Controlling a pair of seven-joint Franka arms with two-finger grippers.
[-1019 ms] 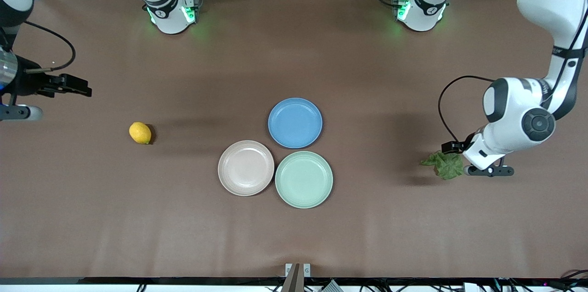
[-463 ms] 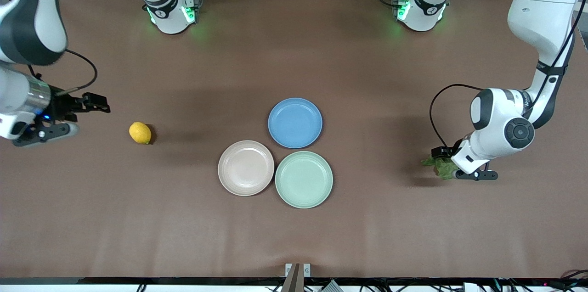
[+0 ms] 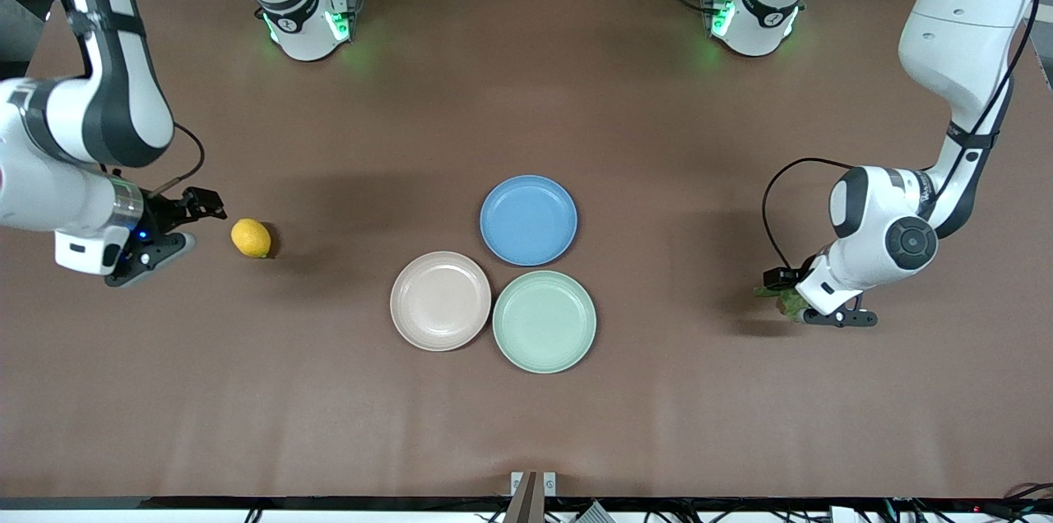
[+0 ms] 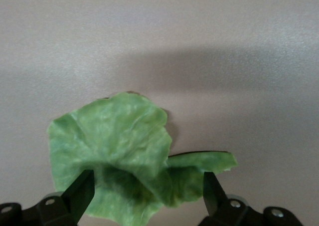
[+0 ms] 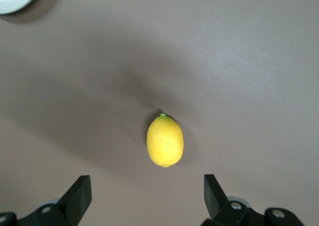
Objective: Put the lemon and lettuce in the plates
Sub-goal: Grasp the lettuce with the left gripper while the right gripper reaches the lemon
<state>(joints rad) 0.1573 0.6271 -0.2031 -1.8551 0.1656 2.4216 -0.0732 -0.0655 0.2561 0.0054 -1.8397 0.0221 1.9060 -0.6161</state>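
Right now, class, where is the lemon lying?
The lemon lies on the table toward the right arm's end, apart from the pink plate, just ahead of the open right tool.

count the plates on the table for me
3, clustered mid-table: the blue plate farthest from the front camera, the pink-beige plate toward the right arm's end, the mint green plate beside it. None appear hidden.

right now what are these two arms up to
Both arms are closing in on their pickups. The left gripper is open, its fingers straddling the lettuce, which lies on the table toward the left arm's end. The right gripper is open just short of the lemon, which sits on the table untouched. The pink plate, the green plate and the blue plate hold nothing.
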